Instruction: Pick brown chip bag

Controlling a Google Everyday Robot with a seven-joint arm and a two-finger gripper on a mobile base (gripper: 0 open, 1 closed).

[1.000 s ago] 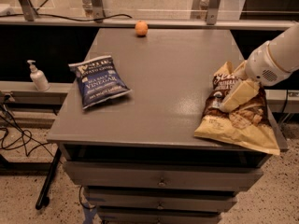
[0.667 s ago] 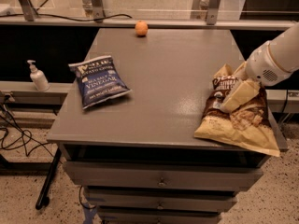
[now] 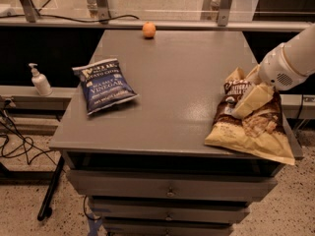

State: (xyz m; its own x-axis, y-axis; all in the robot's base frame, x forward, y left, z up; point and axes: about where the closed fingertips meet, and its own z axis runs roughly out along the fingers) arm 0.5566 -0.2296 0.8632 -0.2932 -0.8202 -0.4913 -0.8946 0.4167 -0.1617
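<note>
Right beneath gripper point(image 3: 244, 108): brown chip bag point(image 3: 256, 132)

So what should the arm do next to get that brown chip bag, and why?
Probably secure its hold and lift the brown chip bag a little, straight up. The tool rests on the bag's upper half, and the bag lies flat at the right edge of the table, one corner overhanging. The blue bag lies well to the left, out of the way.
</note>
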